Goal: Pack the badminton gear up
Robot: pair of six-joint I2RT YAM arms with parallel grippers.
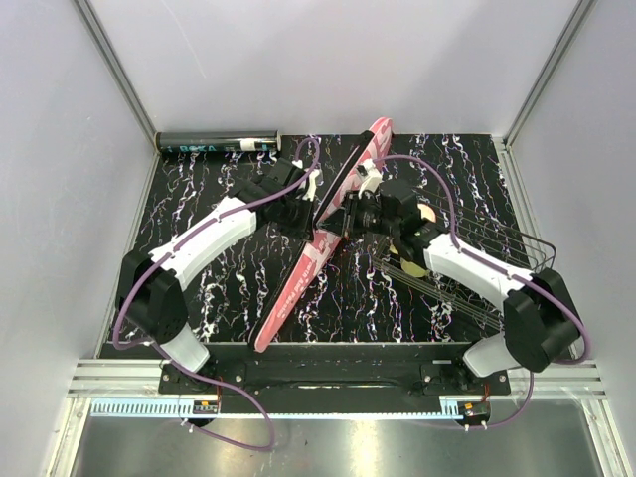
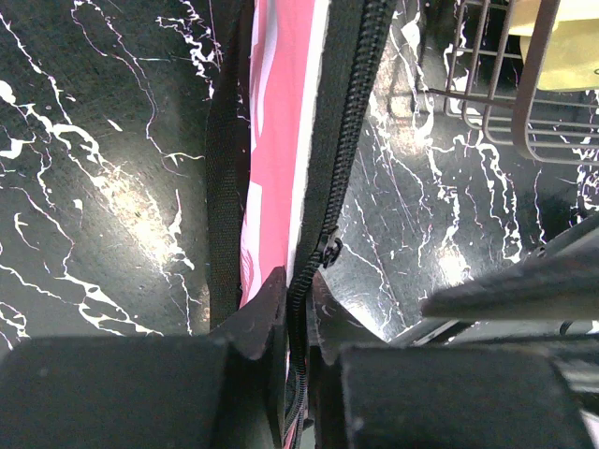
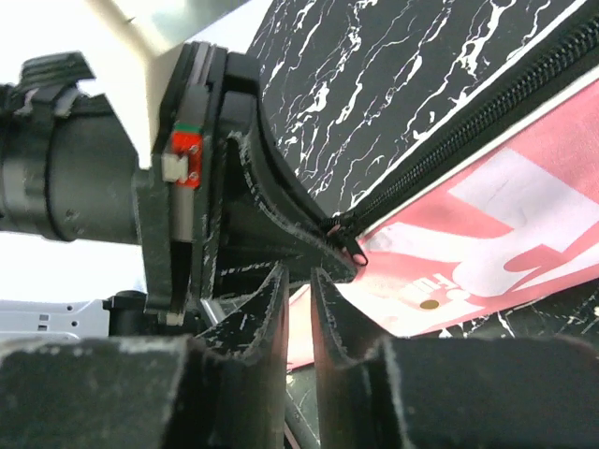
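Note:
The long pink racquet cover [image 1: 298,283] lies diagonally across the black marbled table, its far end tilted up. My left gripper [image 1: 316,199] is shut on the cover's black zipper edge [image 2: 298,281], just behind the zipper pull [image 2: 329,251]. Across the cover, my right gripper [image 1: 350,214] faces the left one. Its jaws [image 3: 298,273] stand a narrow gap apart with nothing between them, and the zipper pull [image 3: 351,248] hangs just past the fingertips. A long black tube [image 1: 219,142] lies along the back left edge.
A black wire basket [image 1: 487,278] sits at the right beside my right arm and holds a yellow-green and peach thing [image 1: 427,213]. White walls enclose the table on three sides.

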